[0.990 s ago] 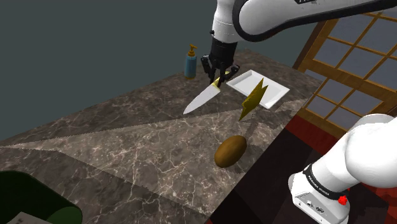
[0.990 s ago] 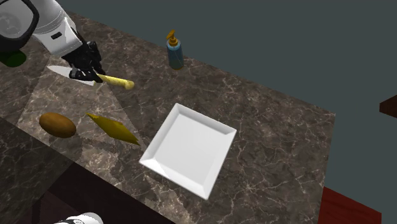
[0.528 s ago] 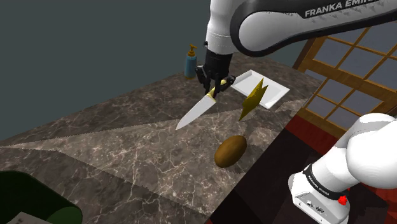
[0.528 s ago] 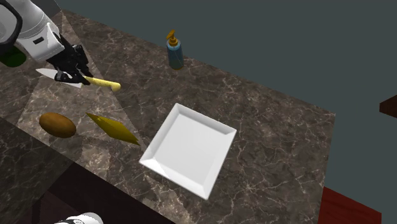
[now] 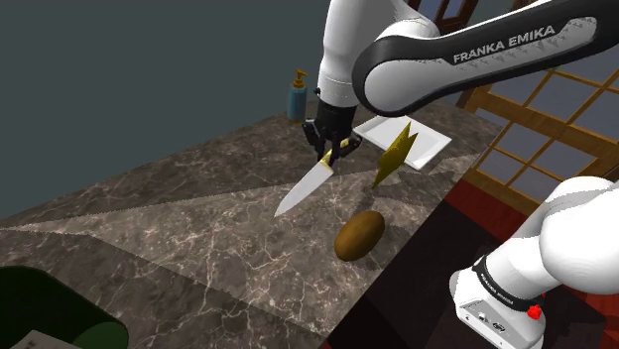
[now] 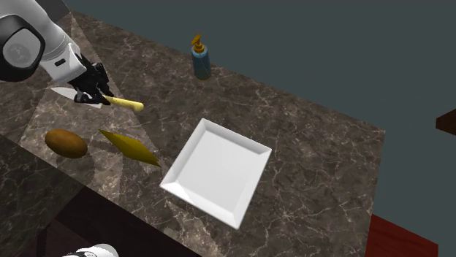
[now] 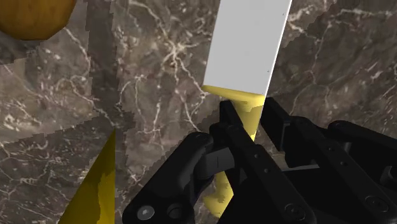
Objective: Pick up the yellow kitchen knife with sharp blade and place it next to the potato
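1. In the shoulder view, the gripper [image 5: 333, 149] is clamping the knife [image 5: 306, 186] by its yellow handle, the white blade slanting down over the marble counter [image 5: 179, 218] near the potato [image 5: 359, 235].
2. In the second exterior view, the handle is sticking out past the fingers toward a white square plate [image 6: 219, 171], well apart.
3. In the wrist view, both fingers [image 7: 230, 121] are pressing the handle just beside the broad blade.

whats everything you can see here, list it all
knife: one, yellow handle, pale blade, held above the counter
potato: one, brown, on the counter near its edge
pointed flat thing: one, yellow, between potato and plate
plate: one, white, square, on the counter
pump bottle: one, blue with yellow pump, by the counter's far edge
counter: one, dark marbled
arm: one, white
pincer: one, black, shut on the knife's handle
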### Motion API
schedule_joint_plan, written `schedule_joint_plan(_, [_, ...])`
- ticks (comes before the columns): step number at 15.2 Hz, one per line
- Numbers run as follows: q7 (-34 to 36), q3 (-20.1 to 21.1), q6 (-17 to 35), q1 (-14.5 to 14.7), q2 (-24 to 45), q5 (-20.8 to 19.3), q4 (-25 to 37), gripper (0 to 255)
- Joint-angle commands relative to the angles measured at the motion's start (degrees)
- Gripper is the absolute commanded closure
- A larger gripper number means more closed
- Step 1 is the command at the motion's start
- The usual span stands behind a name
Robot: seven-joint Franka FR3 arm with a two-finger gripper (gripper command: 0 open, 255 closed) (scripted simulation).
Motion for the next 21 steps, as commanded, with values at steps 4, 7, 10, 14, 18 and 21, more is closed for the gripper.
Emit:
schedule_joint_plan(4, [0.6, 0.3, 4.1, -0.1, 1.8, -0.6, -2.4, 255])
schedule_joint_plan(7, [1.1, 0.4, 6.5, -0.2, 3.0, -1.1, -3.6, 255])
schedule_joint_plan(10, [1.7, 0.6, 8.9, -0.2, 4.4, -1.7, -4.7, 255])
schedule_joint_plan(14, [2.5, 0.8, 11.9, -0.4, 6.2, -2.6, -6.0, 255])
schedule_joint_plan(18, [2.5, 0.8, 11.9, -0.4, 6.2, -2.6, -6.0, 255])
schedule_joint_plan(21, [2.5, 0.8, 11.9, -0.4, 6.2, -2.6, -6.0, 255])
